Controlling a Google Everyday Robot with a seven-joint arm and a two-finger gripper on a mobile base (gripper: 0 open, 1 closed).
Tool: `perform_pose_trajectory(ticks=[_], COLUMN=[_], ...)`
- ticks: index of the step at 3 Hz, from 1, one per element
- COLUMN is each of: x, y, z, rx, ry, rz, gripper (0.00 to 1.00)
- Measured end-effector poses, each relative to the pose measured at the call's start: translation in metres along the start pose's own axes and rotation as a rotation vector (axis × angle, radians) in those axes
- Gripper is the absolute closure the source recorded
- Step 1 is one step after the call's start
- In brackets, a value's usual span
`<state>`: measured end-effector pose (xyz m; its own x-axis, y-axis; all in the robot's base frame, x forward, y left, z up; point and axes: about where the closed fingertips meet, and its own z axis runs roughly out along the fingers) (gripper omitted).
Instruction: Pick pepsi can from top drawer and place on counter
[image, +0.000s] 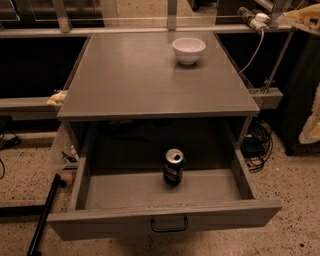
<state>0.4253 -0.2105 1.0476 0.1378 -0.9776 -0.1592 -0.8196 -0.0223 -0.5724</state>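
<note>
The top drawer (125, 220) stands open nearest, its black wire handle (169, 225) at the centre of the front panel. The pepsi can (173, 167) stands upright mid-floor inside, long axis vertical, silver top facing up. The gripper is partly in view at the right edge, wide open. Best approach, probably: descend between the front panel and the counter (140, 80) edge, then grasp the can's sides.

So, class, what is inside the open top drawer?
One pepsi can stands upright in the top drawer; the back lies dark under the counter. The tool is partly in view at the right edge.
</note>
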Motion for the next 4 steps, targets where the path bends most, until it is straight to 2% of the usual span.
perform_pose_trajectory(ticks=[1,2,3,4], x=[0.000,-0.006,-0.014,-0.024], y=[0.000,0.001,0.007,0.015], z=[0.000,0.001,0.023,0.065], rx=[0.000,0.011,0.020,-0.007], ry=[0.000,-0.013,-0.054,-0.111], rz=[0.000,-0.007,-0.001,0.019], gripper=[0.00,0.19,0.42,0.66])
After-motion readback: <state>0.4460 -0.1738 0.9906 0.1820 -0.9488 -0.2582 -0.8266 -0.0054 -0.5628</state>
